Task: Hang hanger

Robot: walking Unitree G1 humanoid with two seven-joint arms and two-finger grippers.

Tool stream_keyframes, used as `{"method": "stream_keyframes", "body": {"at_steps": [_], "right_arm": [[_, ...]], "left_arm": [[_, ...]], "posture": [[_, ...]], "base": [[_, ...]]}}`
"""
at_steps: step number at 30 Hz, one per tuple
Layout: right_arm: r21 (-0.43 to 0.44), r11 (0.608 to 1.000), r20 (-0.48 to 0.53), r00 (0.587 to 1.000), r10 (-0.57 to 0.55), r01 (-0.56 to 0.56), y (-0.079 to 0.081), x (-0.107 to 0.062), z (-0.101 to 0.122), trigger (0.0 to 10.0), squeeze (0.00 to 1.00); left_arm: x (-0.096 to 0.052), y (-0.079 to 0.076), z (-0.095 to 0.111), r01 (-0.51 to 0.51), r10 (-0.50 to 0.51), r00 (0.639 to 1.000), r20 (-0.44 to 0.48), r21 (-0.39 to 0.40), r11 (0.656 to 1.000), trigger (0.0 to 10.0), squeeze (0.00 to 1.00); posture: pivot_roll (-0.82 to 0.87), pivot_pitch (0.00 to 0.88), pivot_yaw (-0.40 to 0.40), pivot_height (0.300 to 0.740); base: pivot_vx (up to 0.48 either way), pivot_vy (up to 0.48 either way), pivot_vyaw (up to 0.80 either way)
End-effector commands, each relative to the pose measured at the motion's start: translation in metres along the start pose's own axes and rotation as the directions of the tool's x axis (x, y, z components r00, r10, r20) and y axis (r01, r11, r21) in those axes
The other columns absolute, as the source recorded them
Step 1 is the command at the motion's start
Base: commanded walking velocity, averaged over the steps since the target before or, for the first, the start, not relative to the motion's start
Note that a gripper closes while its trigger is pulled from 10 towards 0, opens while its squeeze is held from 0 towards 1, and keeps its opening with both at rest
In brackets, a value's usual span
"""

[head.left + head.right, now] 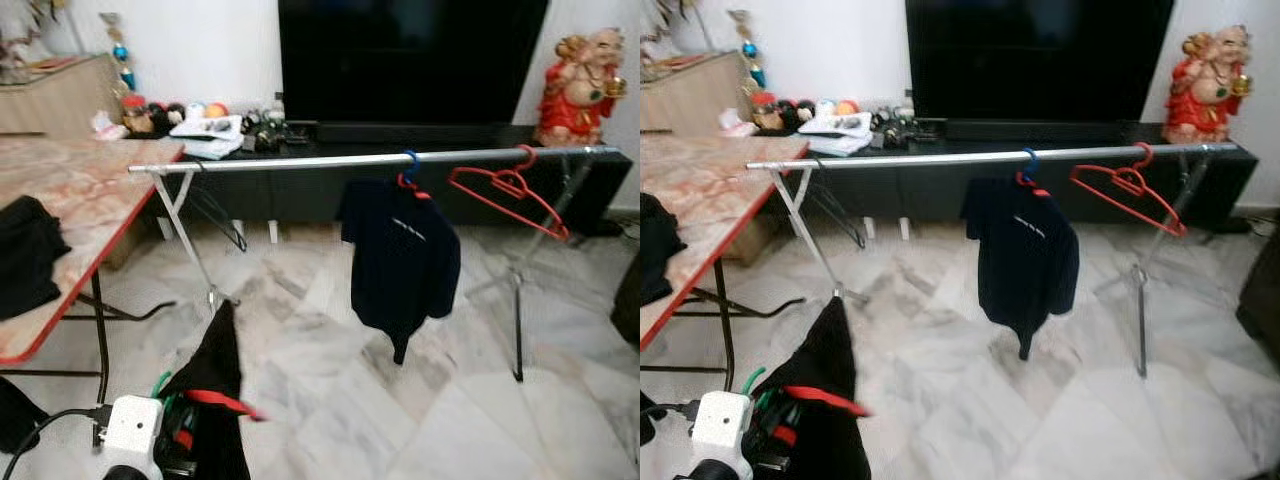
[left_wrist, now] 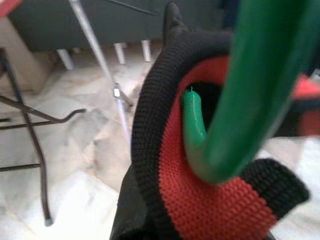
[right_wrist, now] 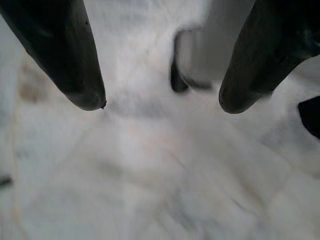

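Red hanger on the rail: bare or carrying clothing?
Bare. The red hanger hangs tilted from the metal rail with nothing on it, beside the dark shirt.

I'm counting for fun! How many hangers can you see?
4: a blue hanger holding the dark shirt on the rail, an empty red hanger beside it, an empty black hanger near the left end of the rail, and a green hanger near the left hand.

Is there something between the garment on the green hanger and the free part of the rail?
Nothing visible blocks it. The black garment on the green hanger is low at the left; the rail above holds only an empty black hanger left of the dark shirt.
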State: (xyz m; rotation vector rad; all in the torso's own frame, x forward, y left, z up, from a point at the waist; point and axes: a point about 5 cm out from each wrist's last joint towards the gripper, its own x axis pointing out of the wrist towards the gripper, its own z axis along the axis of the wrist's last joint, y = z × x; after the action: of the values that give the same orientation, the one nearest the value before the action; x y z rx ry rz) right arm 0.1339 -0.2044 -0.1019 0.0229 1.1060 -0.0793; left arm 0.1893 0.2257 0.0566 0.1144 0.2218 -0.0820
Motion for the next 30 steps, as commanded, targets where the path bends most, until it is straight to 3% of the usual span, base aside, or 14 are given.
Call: {"method": "stream_keyframes", "body": {"at_steps": [1, 30], "right_arm": [[0.004, 1.0, 0.009, 1.0, 0.027, -0.027, 0.012, 0.001, 0.003, 10.0, 0.0], [-0.004, 1.0, 0.044, 0.999, 0.019, -0.019, 0.006, 0.003, 0.022, 10.0, 0.0]], "left_arm": [[-0.002, 0.007, 0.002, -0.022, 0.022, 1.0, 0.005, 0.004, 1.0, 10.0, 0.0], [-0.005, 0.01, 0.009, -0.064, 0.064, 0.998, 0.016, -0.011, 0.998, 10.0, 0.0]], "posture": [[0.04, 0.0, 0.023, 0.721], [0.05, 0.036, 0.004, 0.721]], "base": [[0.431, 0.0, 0.0], [0.432, 0.0, 0.0]]}}
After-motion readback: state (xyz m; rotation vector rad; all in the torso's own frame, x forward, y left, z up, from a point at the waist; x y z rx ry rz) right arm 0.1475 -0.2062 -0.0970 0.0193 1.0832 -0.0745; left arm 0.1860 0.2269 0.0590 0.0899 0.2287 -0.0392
